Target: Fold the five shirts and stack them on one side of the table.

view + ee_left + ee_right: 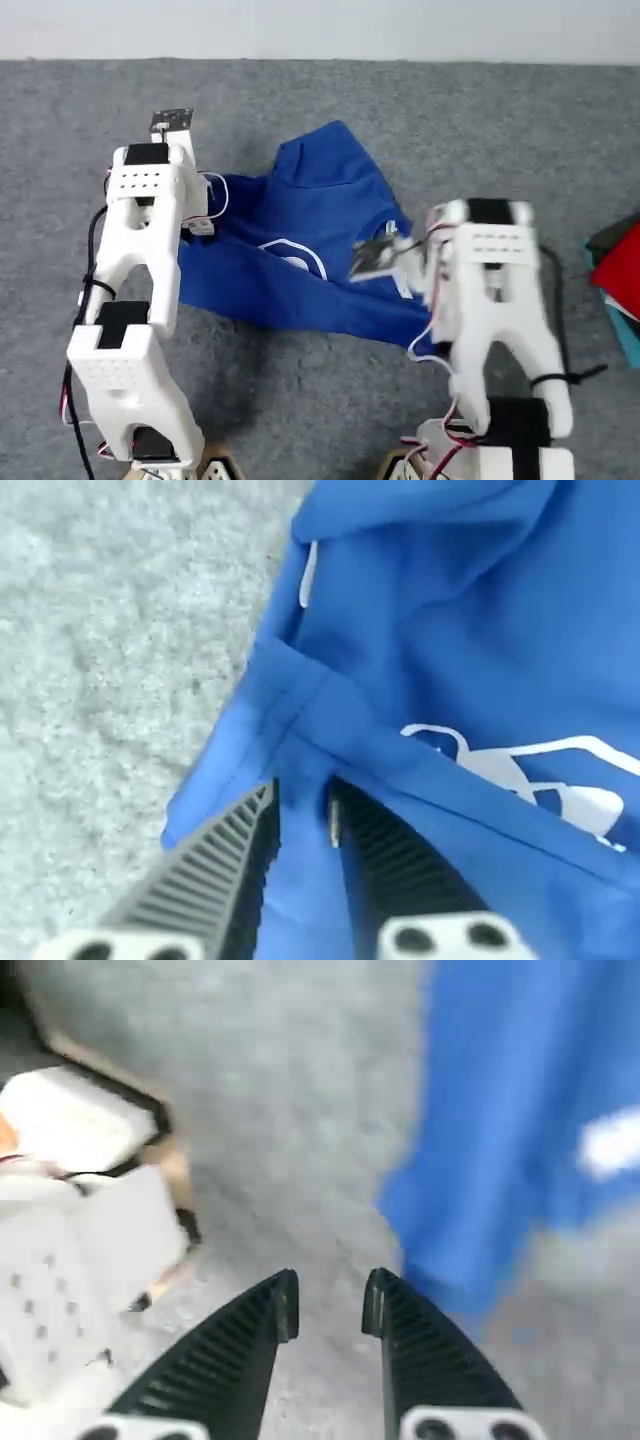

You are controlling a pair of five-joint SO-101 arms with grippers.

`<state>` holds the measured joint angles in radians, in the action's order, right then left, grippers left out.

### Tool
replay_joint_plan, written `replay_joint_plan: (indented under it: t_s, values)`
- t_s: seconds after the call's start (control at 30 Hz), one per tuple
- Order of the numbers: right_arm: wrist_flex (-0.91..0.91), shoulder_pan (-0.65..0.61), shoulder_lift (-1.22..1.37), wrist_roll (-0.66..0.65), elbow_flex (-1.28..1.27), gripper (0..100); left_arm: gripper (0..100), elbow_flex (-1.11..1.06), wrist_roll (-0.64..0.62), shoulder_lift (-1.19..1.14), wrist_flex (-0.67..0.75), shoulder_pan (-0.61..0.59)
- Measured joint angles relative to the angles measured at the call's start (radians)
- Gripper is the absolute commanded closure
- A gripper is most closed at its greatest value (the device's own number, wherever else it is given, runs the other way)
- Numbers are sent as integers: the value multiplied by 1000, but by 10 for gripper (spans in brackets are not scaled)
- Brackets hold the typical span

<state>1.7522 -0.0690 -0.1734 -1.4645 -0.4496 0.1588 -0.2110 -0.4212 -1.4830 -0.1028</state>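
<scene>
Left gripper (302,795) has its two black fingers only a little way apart, with a thin gap between them. The tips sit right at the hem of the blue shirt (450,630), and a fold of the cloth shows in the gap. Right gripper (330,1305) is a little bit open too and holds nothing. It hangs over the grey table (250,1110), just beside the edge of the shirt.

From high up, the blue shirt (300,230) lies crumpled in the middle of the grey table (400,100), between the two white arms, and it has a white print on it. At the right edge of the table lies a pile of other shirts (620,270) — red, teal and dark — well apart from the blue one.
</scene>
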Motion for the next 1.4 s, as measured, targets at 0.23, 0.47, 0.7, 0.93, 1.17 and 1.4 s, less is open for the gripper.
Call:
replay_joint_plan:
  t_s: [0.23, 0.47, 0.7, 0.93, 1.17, 1.4]
  values:
    - [-133, -84, 106, 32, -92, 869, 931, 17, 0, -3, -29, 2]
    - [-339, -94, 253, 97, -95, 907, 932, 17, 0, -3, -34, 2]
    - [-396, -92, 258, 100, -95, 991, 932, 17, 0, -3, -34, 2]
    - [-371, -57, 232, 100, -34, 988, 945, 17, 0, -3, -34, 2]
    - [-321, -57, 170, 104, 52, 983, 987, 17, 0, -3, -38, 2]
    - [-245, -115, 169, 295, 6, 679, 969, 17, 0, -3, -106, 2]
